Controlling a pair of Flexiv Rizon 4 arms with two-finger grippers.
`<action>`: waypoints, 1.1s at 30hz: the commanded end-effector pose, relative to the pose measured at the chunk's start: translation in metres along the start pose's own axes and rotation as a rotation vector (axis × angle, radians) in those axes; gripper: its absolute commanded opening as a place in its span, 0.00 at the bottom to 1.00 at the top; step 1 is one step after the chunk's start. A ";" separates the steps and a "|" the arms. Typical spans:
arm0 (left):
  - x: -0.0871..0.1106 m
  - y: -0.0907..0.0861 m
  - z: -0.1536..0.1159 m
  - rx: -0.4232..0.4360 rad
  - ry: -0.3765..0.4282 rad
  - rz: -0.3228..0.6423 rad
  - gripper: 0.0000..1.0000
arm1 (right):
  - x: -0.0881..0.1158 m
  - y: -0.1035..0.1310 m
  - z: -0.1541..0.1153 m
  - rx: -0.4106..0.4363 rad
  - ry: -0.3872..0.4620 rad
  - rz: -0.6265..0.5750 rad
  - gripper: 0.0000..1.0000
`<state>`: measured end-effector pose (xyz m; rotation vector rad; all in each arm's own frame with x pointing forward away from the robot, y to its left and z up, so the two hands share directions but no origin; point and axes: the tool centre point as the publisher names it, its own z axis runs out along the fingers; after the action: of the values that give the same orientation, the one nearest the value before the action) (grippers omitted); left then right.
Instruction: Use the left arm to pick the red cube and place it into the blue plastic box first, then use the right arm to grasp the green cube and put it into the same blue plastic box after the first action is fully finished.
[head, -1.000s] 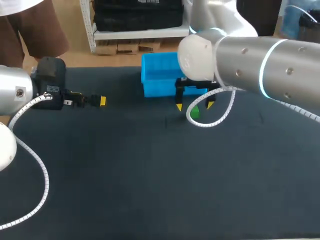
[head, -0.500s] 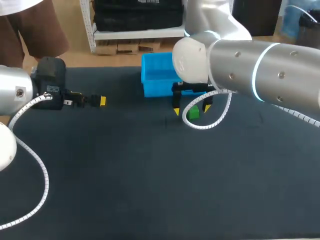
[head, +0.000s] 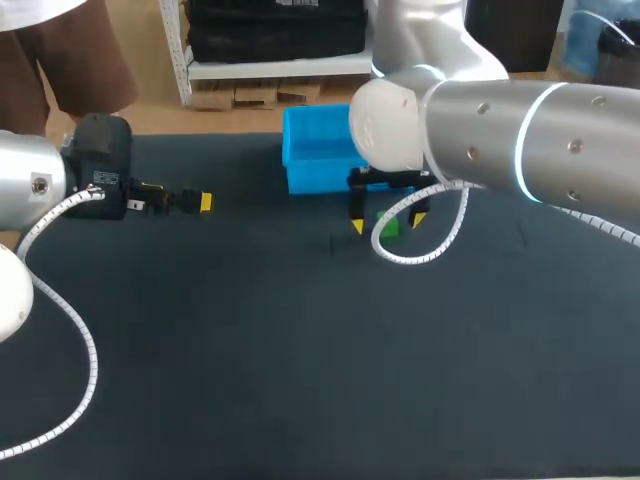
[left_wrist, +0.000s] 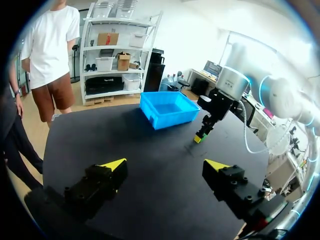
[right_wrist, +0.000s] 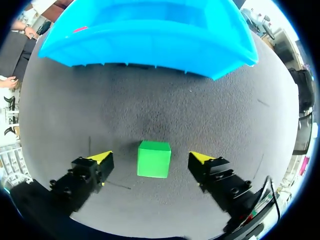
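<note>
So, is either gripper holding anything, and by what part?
Nothing: the green cube sits untouched within the open right gripper; the left gripper is empty.

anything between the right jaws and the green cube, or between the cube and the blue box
Nothing visible. The green cube sits on the table between the open jaws of the right gripper, with a clear gap at each side. Only bare table lies between the cube and the near wall of the blue box.

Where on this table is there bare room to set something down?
The near middle of the table is bare, as is the stretch between the left pincer and the blue box. Crowded: just in front of the box, where the right pincer straddles the green cube.
</note>
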<state>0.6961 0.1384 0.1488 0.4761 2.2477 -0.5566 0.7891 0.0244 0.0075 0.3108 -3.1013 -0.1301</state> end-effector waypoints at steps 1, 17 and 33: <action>0.001 0.002 0.001 0.008 -0.006 0.002 1.00 | 0.007 0.000 0.004 0.000 -0.039 0.004 0.00; 0.001 0.002 0.001 0.008 -0.006 0.002 1.00 | 0.013 -0.004 0.003 0.011 -0.039 0.014 0.00; 0.001 0.002 0.001 0.008 -0.006 0.002 1.00 | 0.010 -0.003 -0.053 0.046 -0.078 0.004 0.00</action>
<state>0.6961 0.1383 0.1488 0.4761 2.2477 -0.5566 0.7909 0.0191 0.0439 0.3028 -3.1683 -0.0612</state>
